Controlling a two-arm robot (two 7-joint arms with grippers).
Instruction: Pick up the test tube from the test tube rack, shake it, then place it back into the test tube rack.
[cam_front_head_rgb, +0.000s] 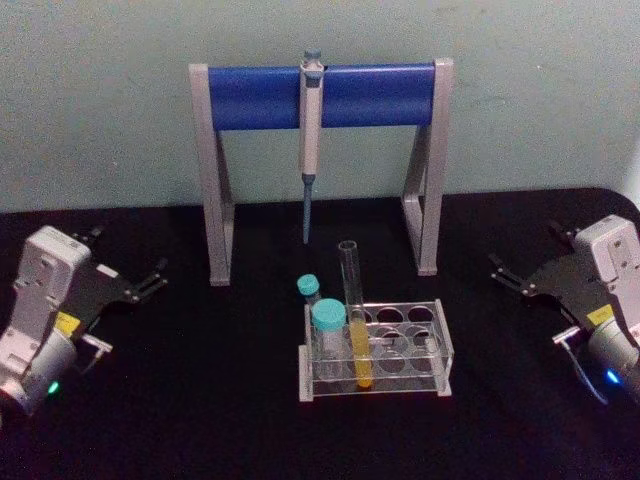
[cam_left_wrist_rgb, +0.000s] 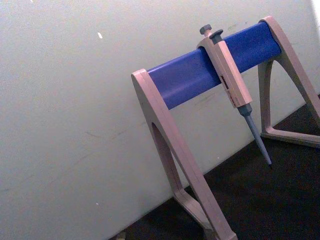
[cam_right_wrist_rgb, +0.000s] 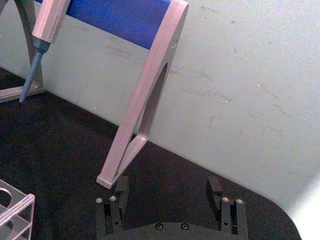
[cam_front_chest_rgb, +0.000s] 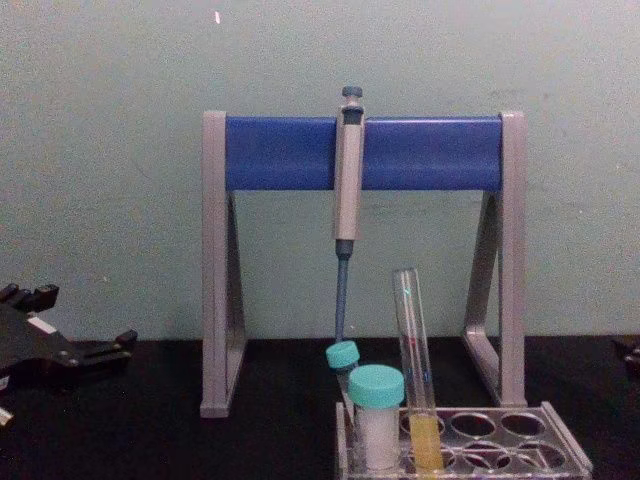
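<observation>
1. Black tabletop against a pale green wall; at the back, grey-legged stand with a pipette hanging from its blue bar.
2. Mid-table, test tube rack holding the test tube: upright, long axis near vertical, yellow liquid low, in the front row toward the rack's left end, just beside a wide teal-capped tube.
3. Left gripper parked far left, fingers spread, holding nothing.
4. Right gripper parked far right, fingers wide apart, empty.
5. Probably somewhat nearer to the right gripper; lies toward the robot's left from it, with bare glass above the teal cap open to a sideways pinch.
</observation>
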